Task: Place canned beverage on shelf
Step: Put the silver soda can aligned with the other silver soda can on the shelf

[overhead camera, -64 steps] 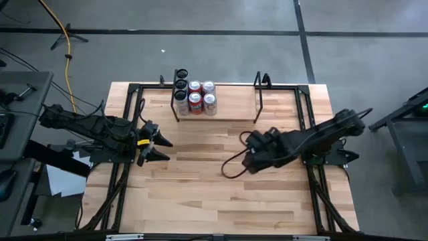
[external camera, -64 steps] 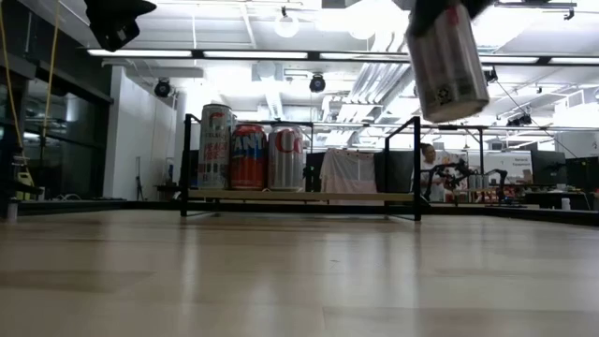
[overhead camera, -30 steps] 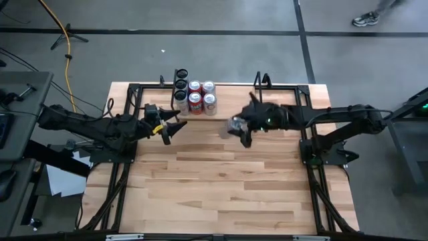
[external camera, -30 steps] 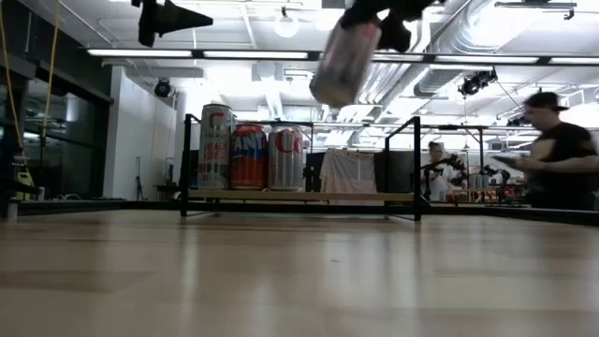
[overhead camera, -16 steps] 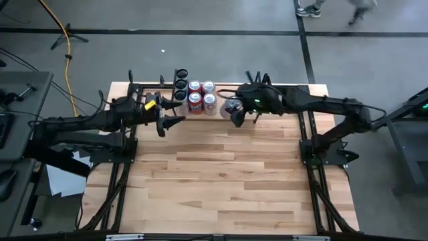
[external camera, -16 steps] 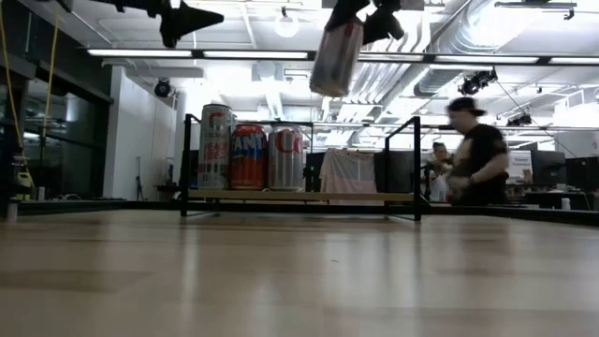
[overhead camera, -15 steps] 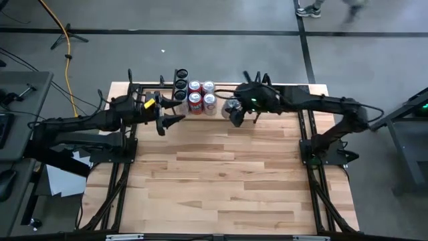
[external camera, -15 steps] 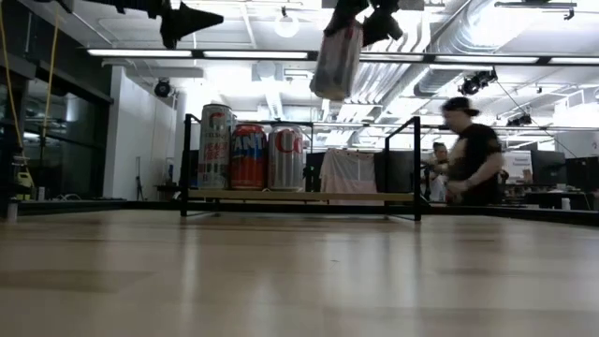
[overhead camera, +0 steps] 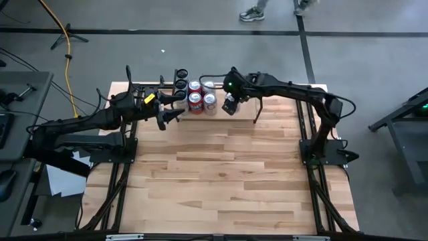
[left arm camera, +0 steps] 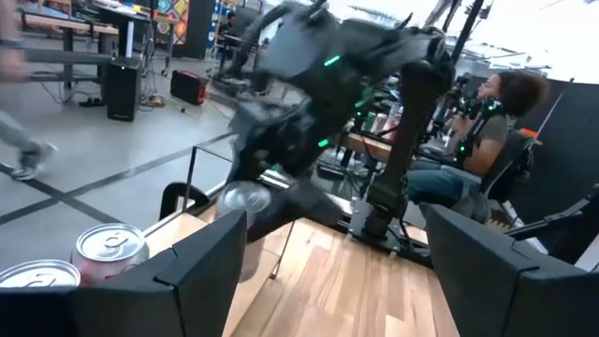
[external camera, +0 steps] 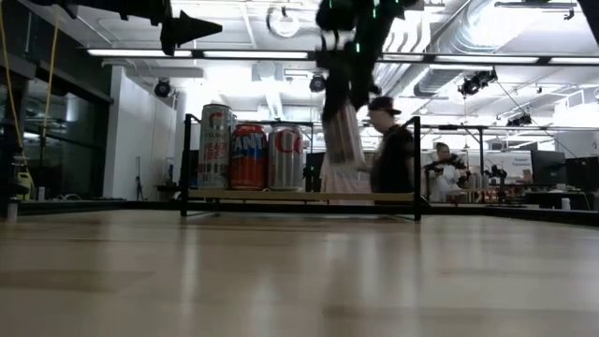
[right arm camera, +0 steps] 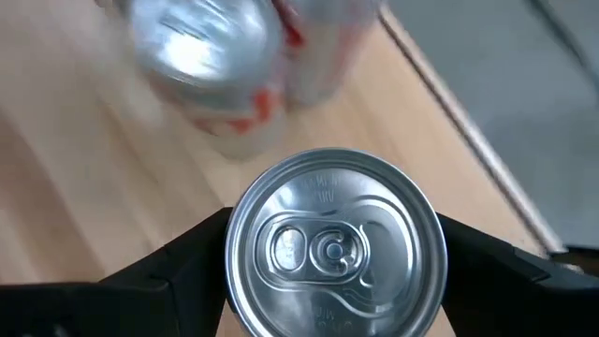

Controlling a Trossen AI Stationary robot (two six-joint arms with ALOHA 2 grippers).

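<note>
Overhead lights are glaring as the right hand (overhead camera: 231,105) is gripping an upright can (external camera: 343,134) directly above the shelf (overhead camera: 234,114), beside stored cans (overhead camera: 194,100); the left hand (overhead camera: 167,115), open and empty, is hovering alongside.

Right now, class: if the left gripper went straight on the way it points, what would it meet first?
Probably the silver beverage can held in the right gripper. The left gripper, jaws open, points across the pale wooden shelf towards it, though depth is unclear.
</note>
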